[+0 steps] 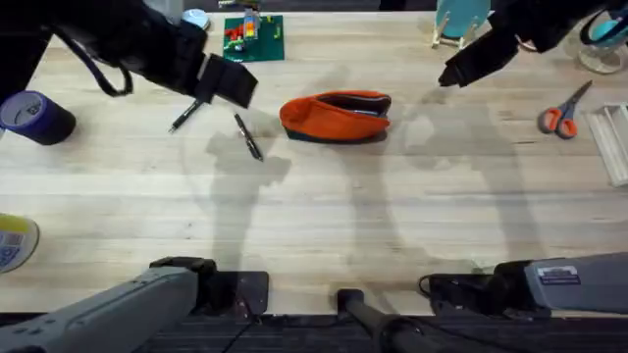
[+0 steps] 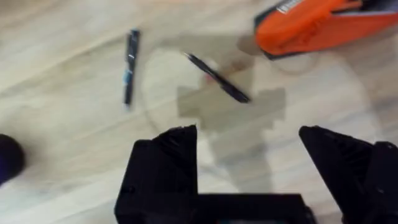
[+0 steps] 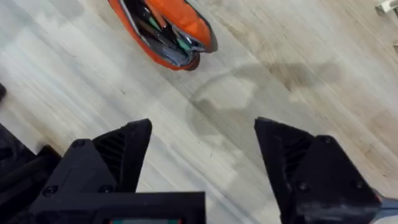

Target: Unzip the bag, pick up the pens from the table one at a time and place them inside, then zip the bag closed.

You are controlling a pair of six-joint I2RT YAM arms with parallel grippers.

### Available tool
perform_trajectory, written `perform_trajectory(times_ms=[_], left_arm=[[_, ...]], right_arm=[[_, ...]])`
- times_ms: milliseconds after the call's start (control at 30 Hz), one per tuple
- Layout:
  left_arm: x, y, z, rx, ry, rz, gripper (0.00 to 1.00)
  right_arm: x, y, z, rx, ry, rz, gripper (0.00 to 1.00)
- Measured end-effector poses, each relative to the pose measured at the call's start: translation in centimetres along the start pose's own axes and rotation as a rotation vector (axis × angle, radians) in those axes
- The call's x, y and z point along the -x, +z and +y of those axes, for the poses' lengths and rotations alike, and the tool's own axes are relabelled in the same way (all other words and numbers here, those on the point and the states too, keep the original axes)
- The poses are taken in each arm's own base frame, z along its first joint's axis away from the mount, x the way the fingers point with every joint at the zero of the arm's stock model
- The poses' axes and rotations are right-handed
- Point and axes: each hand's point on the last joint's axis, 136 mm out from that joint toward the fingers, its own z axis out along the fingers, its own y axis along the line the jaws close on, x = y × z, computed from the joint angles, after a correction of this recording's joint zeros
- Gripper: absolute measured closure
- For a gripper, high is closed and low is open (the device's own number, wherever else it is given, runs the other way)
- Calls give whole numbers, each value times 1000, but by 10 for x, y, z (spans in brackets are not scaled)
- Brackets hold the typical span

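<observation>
The orange bag [image 1: 336, 116] lies on the table [image 1: 324, 216] at the back middle, its zipper open and a dark inside showing. Two black pens lie to its left: one pen [image 1: 248, 136] near the bag, the other pen [image 1: 184, 116] farther left. My left gripper [image 1: 234, 84] hovers open above and between them; its wrist view shows both pens [image 2: 217, 78] [image 2: 130, 65] and an end of the bag [image 2: 317, 25]. My right gripper [image 1: 455, 72] hangs open and empty to the right of the bag. Its wrist view looks into the open bag [image 3: 165, 28].
A purple container and a yellow container [image 1: 15, 240] sit at the left edge. Orange-handled scissors [image 1: 561, 116] and a white item [image 1: 613, 137] lie at the right. A green board [image 1: 253, 37] and a blue stand [image 1: 459, 20] are at the back.
</observation>
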Motion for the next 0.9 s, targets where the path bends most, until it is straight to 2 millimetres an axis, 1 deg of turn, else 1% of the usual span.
perform_trajectory(times_ms=[233,367,467,667,833,900], left_arm=[[15,-2,36,74,73,-82,10],[19,10,58,83,100,-82,10],[18,24,76,84,110,-62,9],[4,60,108,60,119,24,4],[10,100,141,76,130,28,7],[11,115,150,79,146,29,8]], right_arm=[[-1,0,1,3,2,4,6],[-1,0,1,3,2,4,5],[-1,0,1,3,2,4,5],[-1,0,1,3,2,4,6],[-1,0,1,3,5,5,5],[-1,0,1,3,5,5,5]])
